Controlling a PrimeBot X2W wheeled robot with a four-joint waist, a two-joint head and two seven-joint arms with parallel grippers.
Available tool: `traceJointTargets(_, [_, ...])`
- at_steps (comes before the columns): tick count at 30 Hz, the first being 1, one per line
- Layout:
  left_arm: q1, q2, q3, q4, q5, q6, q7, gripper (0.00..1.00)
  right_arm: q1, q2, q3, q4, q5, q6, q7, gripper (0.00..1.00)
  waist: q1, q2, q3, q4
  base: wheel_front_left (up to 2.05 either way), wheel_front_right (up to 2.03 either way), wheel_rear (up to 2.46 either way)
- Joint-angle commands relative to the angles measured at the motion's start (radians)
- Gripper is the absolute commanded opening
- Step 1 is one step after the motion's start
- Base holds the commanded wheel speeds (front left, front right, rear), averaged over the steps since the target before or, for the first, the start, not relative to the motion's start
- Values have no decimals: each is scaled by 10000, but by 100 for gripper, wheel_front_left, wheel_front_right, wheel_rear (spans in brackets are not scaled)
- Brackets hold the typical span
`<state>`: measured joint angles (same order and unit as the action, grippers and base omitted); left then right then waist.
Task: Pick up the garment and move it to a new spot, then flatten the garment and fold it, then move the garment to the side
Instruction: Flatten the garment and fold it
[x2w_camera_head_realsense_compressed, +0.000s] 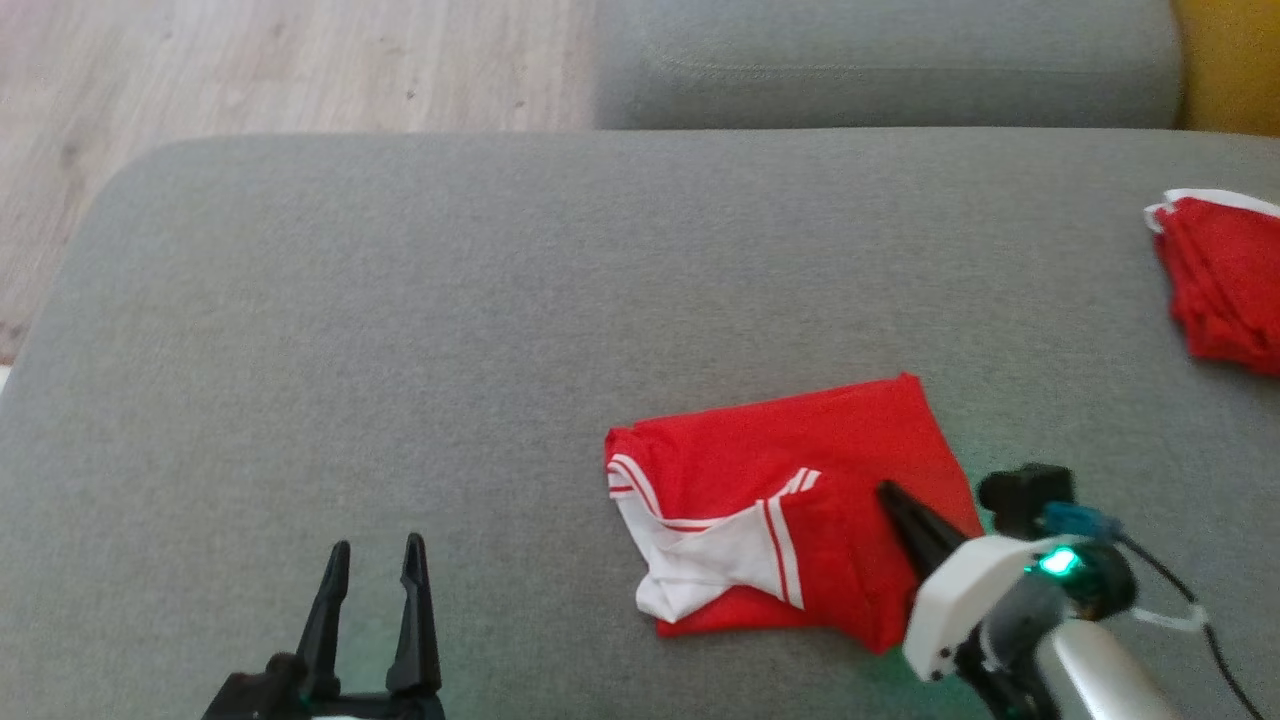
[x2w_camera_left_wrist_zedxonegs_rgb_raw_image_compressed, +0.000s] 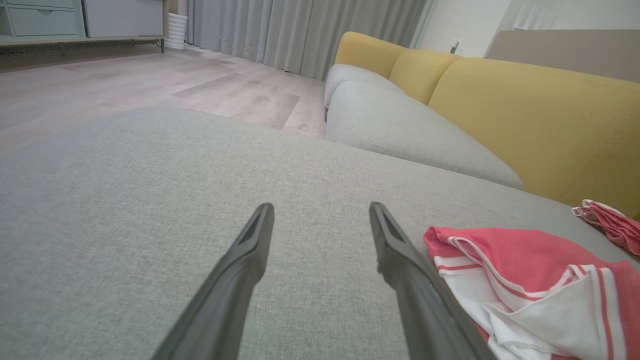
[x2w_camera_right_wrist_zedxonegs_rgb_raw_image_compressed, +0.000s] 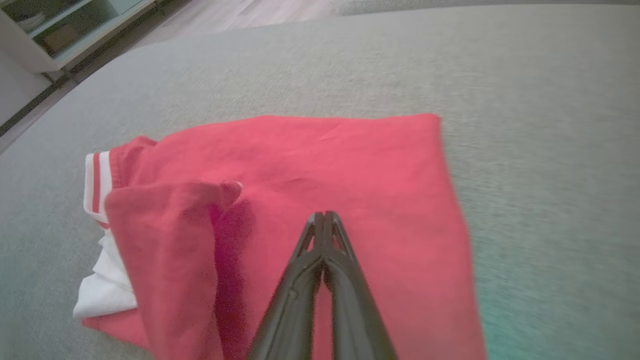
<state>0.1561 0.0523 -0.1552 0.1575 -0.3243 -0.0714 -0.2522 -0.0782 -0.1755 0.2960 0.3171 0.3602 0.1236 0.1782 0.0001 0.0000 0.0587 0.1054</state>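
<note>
left fingers (x2w_camera_head_realsense_compressed: 328, 605) — spread apart, low | right fingers (x2w_camera_right_wrist_zedxonegs_rgb_raw_image_compressed: 310, 252) — pressed together, angled leftward

Matt cloth garment (x2w_camera_head_realsense_compressed: 800, 450) (coarse-woven cushion (x2w_camera_head_realsense_compressed: 400, 300) beneath).

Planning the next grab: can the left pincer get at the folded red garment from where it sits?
Probably yes: the left pincer stands open, with bare cushion between it and the garment.
</note>
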Motion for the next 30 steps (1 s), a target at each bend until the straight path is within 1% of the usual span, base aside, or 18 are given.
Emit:
traceJointTargets(1, [-420, -20, 252, -223, 45, -27, -95, 100, -447, -141, 362, -115, 39, 71, -133, 0, -1, 0, 108, 129, 0, 0, 0])
traceJointTargets(2, [-469, -20, 221, -187, 33, -22, -95, 100, -644, -110, 834, 211, 89, 71, -189, 0, -1, 0, 144, 238, 0, 0, 0])
traceJointTargets(6, [-504, -20, 184, -157, -27, 18, -95, 100, -784, -22, 1829, 482, 537, 71, -228, 0, -1, 0, 138, 425, 0, 0, 0])
traceJointTargets(11, [-463, -20, 201, -146, -39, 38, -95, 100, -797, -174, 3154, 320, 1073, 71, -144, 0, -1, 0, 46, 590, 0, 0, 0])
traceJointTargets(15, [-385, -20, 275, -139, -35, 41, -95, 100, -813, -281, 4254, 57, 1583, 71, 188, 0, -1, 0, -75, 596, 0, 0, 0])
traceJointTargets(17, [-354, -20, 274, -132, -39, 53, -95, 100, -846, -372, 4637, -89, 1818, 71, 256, 0, -1, 0, -177, 575, 0, 0, 0])
traceJointTargets(20, [-284, -20, 266, -159, -62, 90, -95, 100, -930, -532, 4660, -290, 1954, 71, 92, 0, -1, 0, -326, 503, 0, 0, 0])
traceJointTargets(22, [-227, -20, 266, -182, -56, 110, -95, 100, -958, -683, 4424, -433, 1950, 71, -76, 0, -1, 0, -432, 444, 0, 0, 0])
traceJointTargets(26, [-121, -20, 281, -220, -1, 128, -95, 100, -806, -1052, 3235, -691, 1643, 71, -506, 0, -1, 0, -671, 324, 0, 0, 0])
traceJointTargets(27, [-89, -20, 290, -234, 15, 135, -95, 100, -718, -1136, 2849, -763, 1477, 71, -633, 8, -1, 0, -715, 290, 0, 0, 0])
traceJointTargets(28, [-54, -20, 285, -245, 43, 131, -95, 100, -608, -1210, 2447, -844, 1298, 71, -771, 30, -1, 0, -755, 261, 0, 0, 0])
traceJointTargets(29, [-24, -20, 271, -247, 77, 117, -95, 100, -490, -1272, 2067, -944, 1114, 71, -934, 67, -1, 0, -782, 237, 0, 0, 0])
traceJointTargets(30, [0, -20, 262, -235, 127, 101, -95, 100, -372, -1314, 1688, -1067, 941, 71, -1192, 94, -1, 0, -816, 210, 0, 0, 0])
